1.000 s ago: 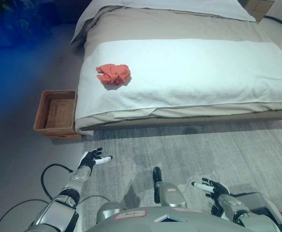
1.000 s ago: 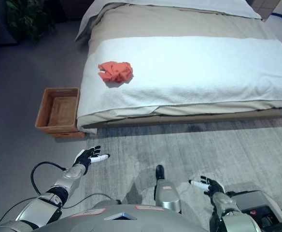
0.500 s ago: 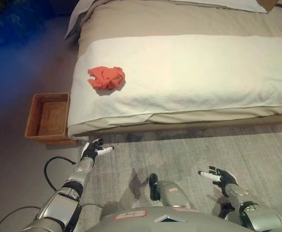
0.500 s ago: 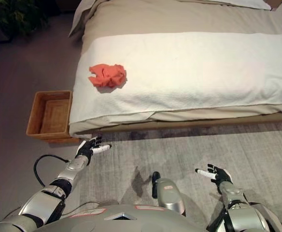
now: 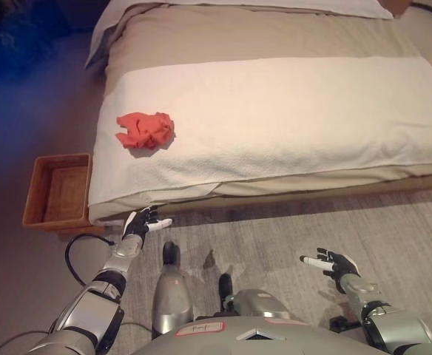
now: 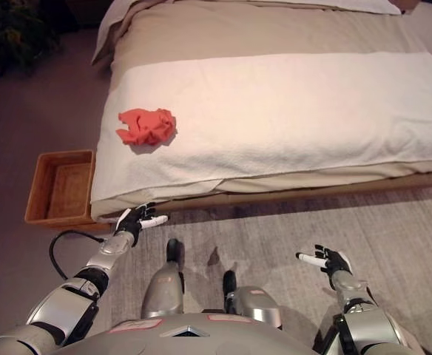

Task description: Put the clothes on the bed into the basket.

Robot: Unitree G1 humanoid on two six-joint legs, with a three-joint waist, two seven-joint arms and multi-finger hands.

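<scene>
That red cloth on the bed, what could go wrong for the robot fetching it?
The red cloth lies back from the bed edge, so the low left hand may fall short. The wicker basket sits tucked beside the bed corner, so a drop could miss onto the floor.

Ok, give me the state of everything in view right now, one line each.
Red cloth: crumpled, lying on the bed, near its left edge, untouched.
Basket: on the floor beside the bed, upright, nothing visible inside.
Bed: made, white blanket across it.
Left hand: open, holding nothing, low by the bed's corner.
Right hand: open, holding nothing, over the rug.
</scene>
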